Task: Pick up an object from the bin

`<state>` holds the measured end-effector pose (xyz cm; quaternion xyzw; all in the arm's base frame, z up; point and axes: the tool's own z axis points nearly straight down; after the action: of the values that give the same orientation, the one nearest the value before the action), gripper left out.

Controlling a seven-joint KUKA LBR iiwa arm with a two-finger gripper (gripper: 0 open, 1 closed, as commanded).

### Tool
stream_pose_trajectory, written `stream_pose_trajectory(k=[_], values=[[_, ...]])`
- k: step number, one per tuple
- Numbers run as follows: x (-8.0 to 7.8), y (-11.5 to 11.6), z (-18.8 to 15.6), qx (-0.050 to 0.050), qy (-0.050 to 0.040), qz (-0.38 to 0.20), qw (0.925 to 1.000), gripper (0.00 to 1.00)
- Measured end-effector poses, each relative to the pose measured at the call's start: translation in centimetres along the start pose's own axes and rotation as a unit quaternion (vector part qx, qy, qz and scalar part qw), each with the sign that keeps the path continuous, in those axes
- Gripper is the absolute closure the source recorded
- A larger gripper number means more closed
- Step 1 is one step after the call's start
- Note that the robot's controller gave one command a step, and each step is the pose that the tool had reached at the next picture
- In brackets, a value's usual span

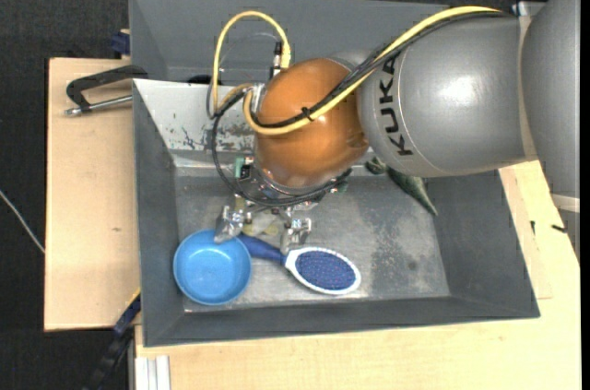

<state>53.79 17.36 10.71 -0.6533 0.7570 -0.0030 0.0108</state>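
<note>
My gripper [265, 228] is low over the bin's front left part, below the orange wrist cover. Its two metal fingertips [231, 223] stand apart, so it is open, with nothing held between them. Just in front of the fingertips lies a brush with a blue handle [264, 249] and a white oval head with dark blue bristles [323, 270]. The handle's near end runs under the gap between the fingers. A round blue cup [212, 269] sits to the left, touching the handle's end, its mouth facing up.
A dark green pointed thing [411, 186] pokes out from under the arm at the bin's right. The big grey arm and orange cover hide the bin's middle and back. Bare floor lies right of the brush head.
</note>
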Motion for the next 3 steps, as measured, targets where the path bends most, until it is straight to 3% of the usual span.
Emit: stream_pose_trajectory(k=[1,2,3], values=[[-3.3,2.3,0.9,-0.014,0.0155,-0.15,0.9884,0.0],[-3.1,2.3,0.9,-0.014,0.0167,-0.15,0.9885,1.0],[-3.9,4.9,-12.8,-0.005,0.0009,-0.155,0.9879,1.0]])
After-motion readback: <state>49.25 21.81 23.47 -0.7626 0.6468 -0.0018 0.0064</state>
